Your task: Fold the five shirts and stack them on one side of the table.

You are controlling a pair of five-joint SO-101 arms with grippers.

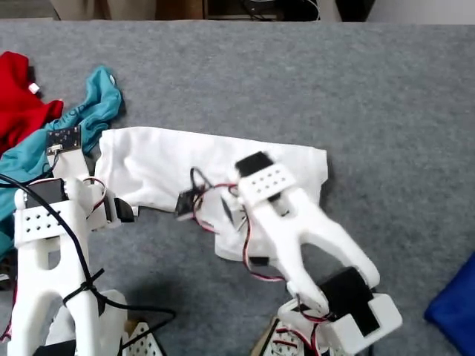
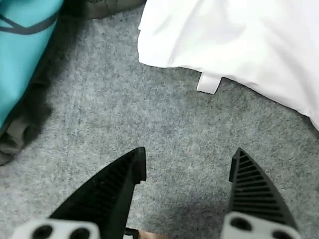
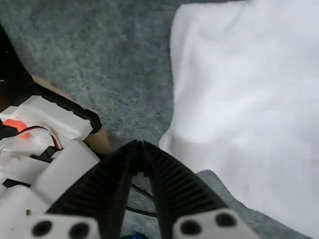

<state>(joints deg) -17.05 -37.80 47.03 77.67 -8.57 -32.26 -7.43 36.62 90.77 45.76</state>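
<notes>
A white shirt (image 1: 185,167) lies fairly flat across the middle of the grey table. My left gripper (image 2: 190,154) hovers open over bare table just short of the white shirt's hem (image 2: 239,40), where a small tag (image 2: 208,83) sticks out. In the high view the left gripper (image 1: 121,211) sits at the shirt's near left corner. My right gripper (image 3: 142,145) is shut with nothing visible between its fingers, right beside the white shirt's edge (image 3: 239,99). Seen from above, the right gripper (image 1: 185,202) is at the shirt's near edge, its arm lying over the shirt.
A teal shirt (image 1: 89,119) and a red shirt (image 1: 18,104) are piled at the left edge; the teal shirt (image 2: 25,45) is close to the left gripper. A blue shirt (image 1: 454,304) lies at the near right edge. Arm bases and cables (image 1: 223,215) crowd the near side.
</notes>
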